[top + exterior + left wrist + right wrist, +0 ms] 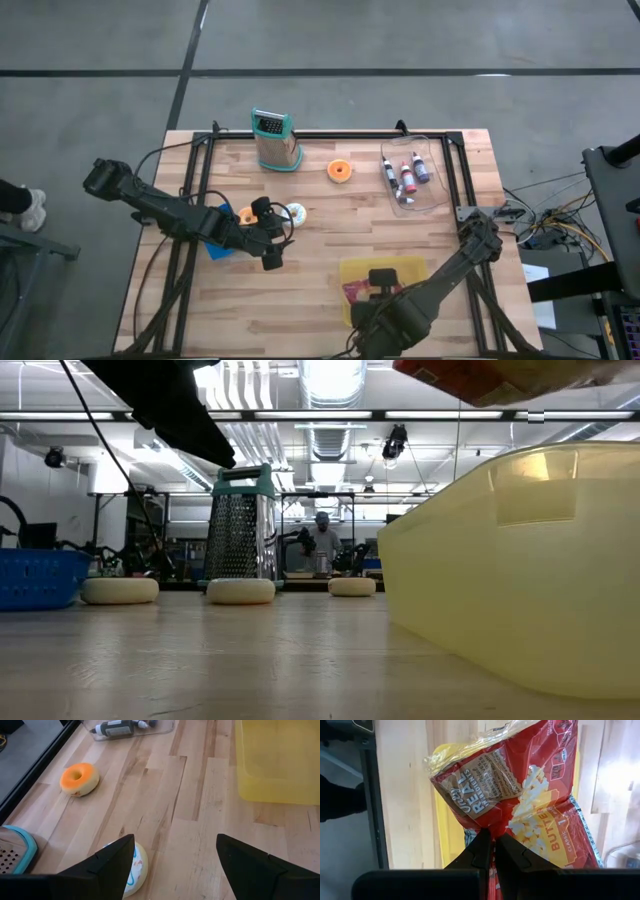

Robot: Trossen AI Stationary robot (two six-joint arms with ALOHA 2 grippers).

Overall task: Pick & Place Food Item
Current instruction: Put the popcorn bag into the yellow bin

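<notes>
My right gripper (493, 836) is shut on a red butter-popcorn bag (530, 805), which it holds over the yellow bin (400, 268) near the table's front edge. In the low view the bag (480, 380) hangs above the bin's rim (520, 460), clear of it. My left gripper (175, 840) stands open at the table's left middle (275, 235), above the wood, with nothing between its fingers. A white donut with blue icing (135, 870) lies flat on the table by one of its fingers. My right gripper pinches a crumpled fold of the bag's plastic (492, 826) between its two fingers, near the middle of the bag's width. The fingers come from above, pointing down. The bag hangs below them, lifted clear of the bin, with its printed face spread out.
A metal grater with teal trim (275, 140) stands at the far edge, an orange donut (340, 171) beside it. A clear tray with markers (412, 178) sits at the far right. A blue basket (220, 247) and another orange donut (245, 214) lie under the left arm.
</notes>
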